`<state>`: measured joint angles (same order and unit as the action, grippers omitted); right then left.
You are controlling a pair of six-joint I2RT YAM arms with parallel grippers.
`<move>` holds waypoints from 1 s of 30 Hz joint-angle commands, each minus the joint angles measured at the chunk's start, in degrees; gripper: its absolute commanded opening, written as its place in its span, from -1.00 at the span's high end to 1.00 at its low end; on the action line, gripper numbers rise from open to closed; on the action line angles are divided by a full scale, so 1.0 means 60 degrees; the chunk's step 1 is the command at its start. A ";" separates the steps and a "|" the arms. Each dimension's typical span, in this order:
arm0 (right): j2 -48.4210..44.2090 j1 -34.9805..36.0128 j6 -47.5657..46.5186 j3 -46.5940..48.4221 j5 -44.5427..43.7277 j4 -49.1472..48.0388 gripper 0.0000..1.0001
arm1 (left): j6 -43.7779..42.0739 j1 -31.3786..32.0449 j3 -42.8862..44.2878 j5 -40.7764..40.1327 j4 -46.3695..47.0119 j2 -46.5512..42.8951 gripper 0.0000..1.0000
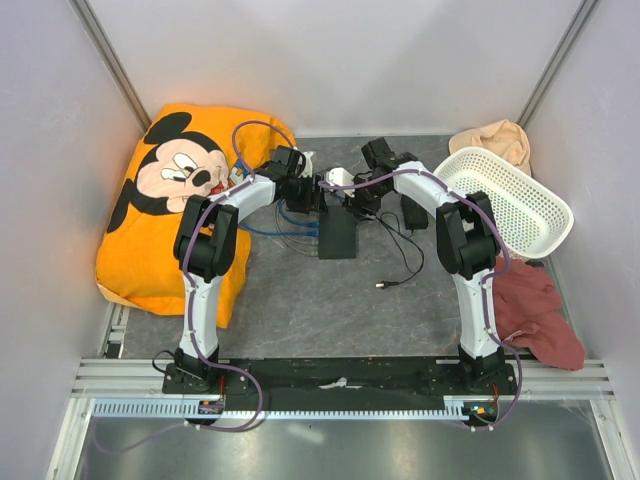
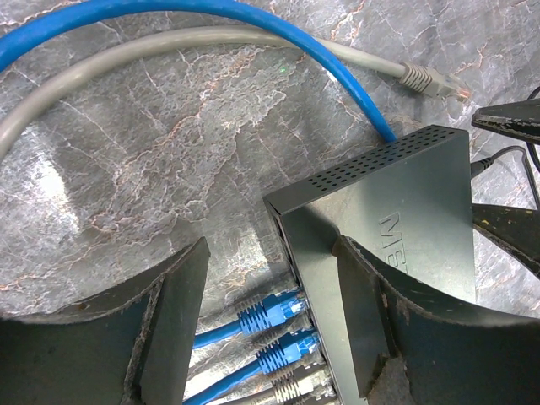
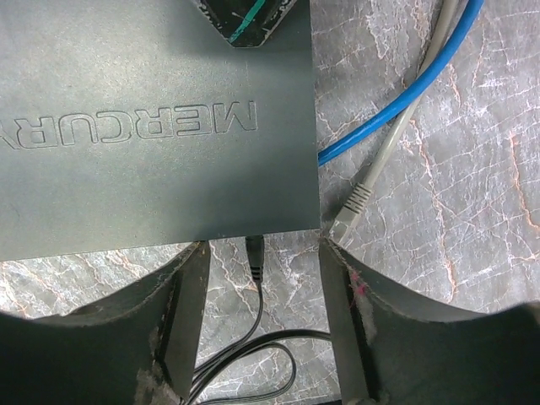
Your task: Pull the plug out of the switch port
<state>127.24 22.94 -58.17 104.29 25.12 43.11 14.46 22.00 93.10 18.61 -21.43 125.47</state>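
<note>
Robot laboratory test cell: white panel walls (image 1: 330, 60) on aluminium profiles (image 1: 113, 55), two arms (image 1: 205, 250) bolted to a rail (image 1: 400, 375) at the table (image 1: 330, 310) edge.

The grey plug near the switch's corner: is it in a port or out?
Out: the grey plug lies on the table, beside the switch.

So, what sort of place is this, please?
Probably a robot test booth: plain pale wall panels enclose the grey stone-patterned table, two white robot arms are bolted to a black base plate, and props lie about, like an orange Mickey Mouse cushion and a white plastic mesh basket.
</note>
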 commanded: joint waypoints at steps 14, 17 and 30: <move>-0.0069 0.0102 -0.0514 -0.0359 -0.0174 -0.0930 -0.12 | -0.0681 0.0127 0.0055 -0.0377 -0.0442 0.0241 -0.40; -0.0069 0.0103 -0.0529 -0.0520 -0.0247 -0.0974 -0.12 | -0.0696 0.0127 0.0055 -0.0392 -0.0456 0.0226 -0.40; -0.0113 0.0059 -0.0060 -0.0258 -0.0057 -0.1370 -0.04 | -0.0725 0.0157 0.0099 -0.0377 -0.0457 0.0285 -0.41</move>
<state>127.24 23.11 -59.20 100.53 22.79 37.08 13.54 22.11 93.17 18.55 -21.41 125.47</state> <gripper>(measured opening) 0.526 0.703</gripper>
